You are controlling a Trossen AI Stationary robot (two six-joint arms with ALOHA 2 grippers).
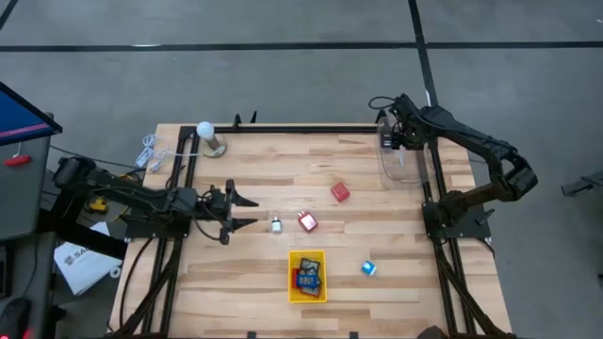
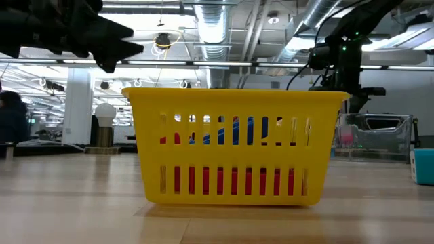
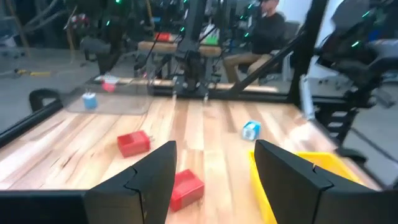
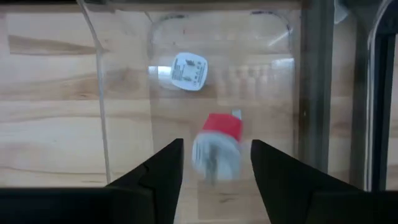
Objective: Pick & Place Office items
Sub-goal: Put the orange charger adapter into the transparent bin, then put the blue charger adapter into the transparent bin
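The yellow tray stands near the table's front middle with blue and red pieces inside; in the low view it shows as a slatted basket. Loose on the wood lie a red block, a red piece, a small white piece and a blue piece. My left gripper is open and empty, just left of the white piece, above the table. My right gripper is open over a clear container at the far right. A blurred red-and-white piece shows between its fingers without touching them, and a white piece lies in the container.
A white ball on a metal stand is at the far left corner. Black frame rails run along the table's left, far and right sides. In the left wrist view a seated person shows beyond the table. Bare wood lies at the front left.
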